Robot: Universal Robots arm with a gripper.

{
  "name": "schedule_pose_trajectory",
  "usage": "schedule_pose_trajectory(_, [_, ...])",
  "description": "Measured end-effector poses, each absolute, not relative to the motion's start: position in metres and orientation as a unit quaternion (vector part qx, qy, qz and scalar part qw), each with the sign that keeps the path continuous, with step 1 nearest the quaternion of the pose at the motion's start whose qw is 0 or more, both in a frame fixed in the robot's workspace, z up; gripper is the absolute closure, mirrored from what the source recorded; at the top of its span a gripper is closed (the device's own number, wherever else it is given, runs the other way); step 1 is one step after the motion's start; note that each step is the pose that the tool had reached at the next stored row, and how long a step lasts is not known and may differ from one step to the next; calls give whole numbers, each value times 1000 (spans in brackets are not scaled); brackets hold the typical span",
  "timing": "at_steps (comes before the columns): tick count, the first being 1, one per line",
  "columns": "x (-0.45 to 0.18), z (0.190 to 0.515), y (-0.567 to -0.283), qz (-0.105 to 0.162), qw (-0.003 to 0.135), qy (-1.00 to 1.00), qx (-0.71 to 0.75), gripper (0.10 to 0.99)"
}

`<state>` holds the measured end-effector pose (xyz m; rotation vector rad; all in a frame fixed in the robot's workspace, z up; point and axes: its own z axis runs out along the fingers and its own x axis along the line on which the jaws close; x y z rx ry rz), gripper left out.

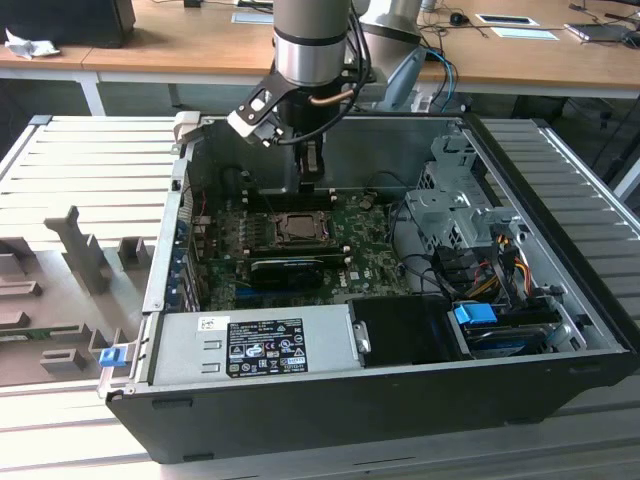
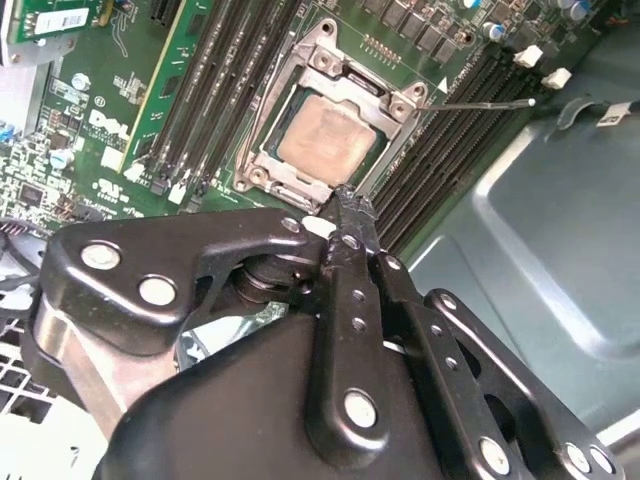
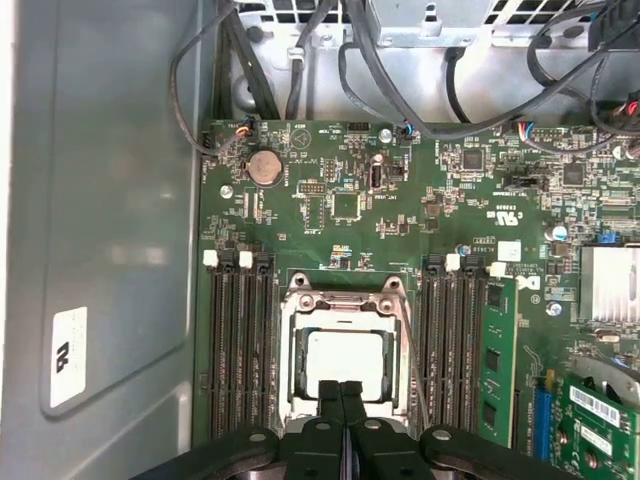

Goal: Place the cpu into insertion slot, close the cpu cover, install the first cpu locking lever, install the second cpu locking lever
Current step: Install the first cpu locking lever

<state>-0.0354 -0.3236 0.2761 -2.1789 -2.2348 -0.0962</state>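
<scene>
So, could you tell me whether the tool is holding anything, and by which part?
Nothing is held: the tool is shut and empty, its tips by the cpu seated in the insertion slot.

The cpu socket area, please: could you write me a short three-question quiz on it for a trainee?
1. True or false: the cpu sits in the insertion slot.
2. The pincer is: A) open wide, B) shut, C) gripping a cable.
3. Fill in: the circuit board around the slot is ___ in colour.
Key: 1 true; 2 B; 3 green.
</scene>
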Motion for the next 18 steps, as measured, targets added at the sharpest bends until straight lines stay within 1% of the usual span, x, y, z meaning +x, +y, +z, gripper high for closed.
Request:
schedule_pose_trajectory(5, [-35, 288, -324, -31, 9, -716, -697, 980])
schedule_pose_trajectory(18, [-36, 287, -324, -28, 11, -782, -622, 980])
